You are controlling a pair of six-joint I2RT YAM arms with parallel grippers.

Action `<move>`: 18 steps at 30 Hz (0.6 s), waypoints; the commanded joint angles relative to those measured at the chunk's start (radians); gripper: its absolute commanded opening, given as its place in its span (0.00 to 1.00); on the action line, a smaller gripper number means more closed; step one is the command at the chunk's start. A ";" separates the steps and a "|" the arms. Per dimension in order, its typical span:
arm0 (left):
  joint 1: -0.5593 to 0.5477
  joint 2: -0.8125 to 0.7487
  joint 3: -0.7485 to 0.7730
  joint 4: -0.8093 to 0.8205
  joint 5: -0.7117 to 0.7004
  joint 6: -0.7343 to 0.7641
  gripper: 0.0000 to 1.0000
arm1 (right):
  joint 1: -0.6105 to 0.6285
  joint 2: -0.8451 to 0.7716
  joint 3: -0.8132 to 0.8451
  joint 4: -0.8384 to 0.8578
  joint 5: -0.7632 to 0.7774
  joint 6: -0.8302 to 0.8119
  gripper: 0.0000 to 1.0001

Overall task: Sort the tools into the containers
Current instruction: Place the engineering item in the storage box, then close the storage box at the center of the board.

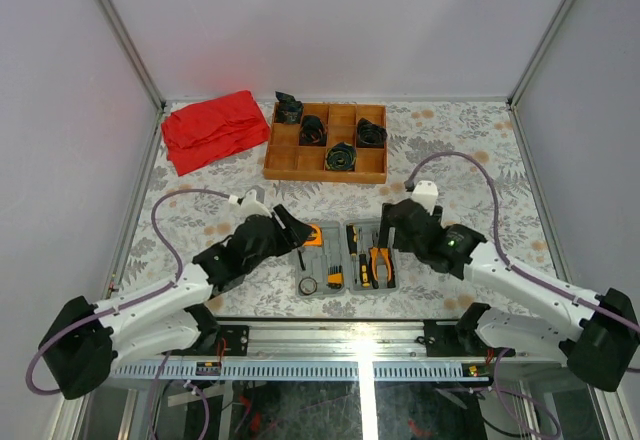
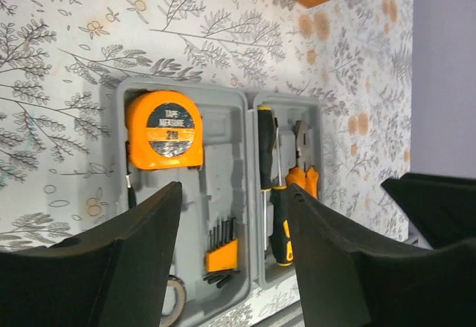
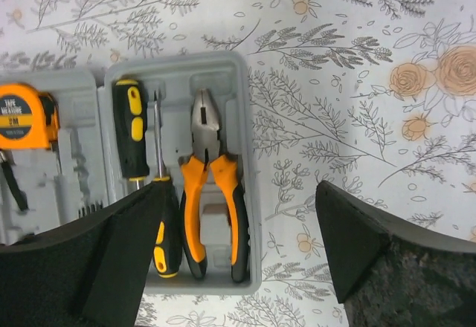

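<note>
Currently, the grey tool case (image 1: 325, 260) lies open and flat on the surface (image 1: 470, 150), between the two grippers. Its left half carries the orange tape measure (image 2: 163, 130), a small set of black keys in an orange holder (image 2: 222, 249) and a roll of pale tape (image 1: 308, 285). Its right half carries two black-and-yellow screwdrivers (image 3: 130, 130) and the orange-handled pliers (image 3: 212, 186). No loose tool is visible on the surface, so the sorting appears complete or nearly so.

The left gripper (image 2: 234, 260) hovers over the left half, released, with nothing between its fingers. The right gripper (image 3: 242, 256) hovers by the far right corner of the right half, likewise released and empty.

Hazards from this position:

- A low retreat may catch a finger on the case wall. The case looks light and is likely to slide or tip, spilling the tools.
- Whether each tool sits fully in its recess cannot be told. A proud tape measure or pliers handle would block the lid.
- Both arms work close together over one case, so simultaneous moves risk contact.

The wooden tray (image 1: 325, 173) of black coiled bundles (image 1: 341, 157) and the red cloth (image 1: 212, 130) lie well apart.
</note>
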 commanded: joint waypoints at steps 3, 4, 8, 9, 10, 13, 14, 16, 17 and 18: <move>0.182 0.067 -0.005 0.035 0.370 0.171 0.58 | -0.288 -0.038 -0.066 0.134 -0.411 -0.050 0.93; 0.202 0.073 -0.017 0.051 0.402 0.171 0.58 | -0.326 -0.043 -0.081 0.163 -0.453 -0.054 0.94; 0.259 0.092 -0.068 0.133 0.509 0.156 0.58 | -0.427 -0.078 -0.173 0.256 -0.549 -0.044 0.99; 0.267 0.093 -0.080 0.144 0.518 0.148 0.58 | -0.448 -0.091 -0.201 0.292 -0.580 -0.039 1.00; 0.274 0.090 -0.090 0.152 0.523 0.142 0.58 | -0.461 -0.097 -0.229 0.326 -0.600 -0.032 1.00; 0.291 0.073 -0.117 0.157 0.514 0.139 0.58 | -0.468 -0.104 -0.293 0.390 -0.599 0.004 0.99; 0.294 0.068 -0.120 0.149 0.506 0.141 0.58 | -0.468 -0.100 -0.303 0.396 -0.594 0.011 0.99; 0.301 0.064 -0.126 0.123 0.495 0.152 0.59 | -0.468 -0.090 -0.319 0.407 -0.608 0.007 0.99; 0.304 0.065 -0.128 0.114 0.492 0.158 0.58 | -0.468 -0.086 -0.327 0.417 -0.621 0.004 0.99; 0.305 0.068 -0.133 0.110 0.495 0.163 0.58 | -0.468 -0.084 -0.337 0.429 -0.631 0.005 0.99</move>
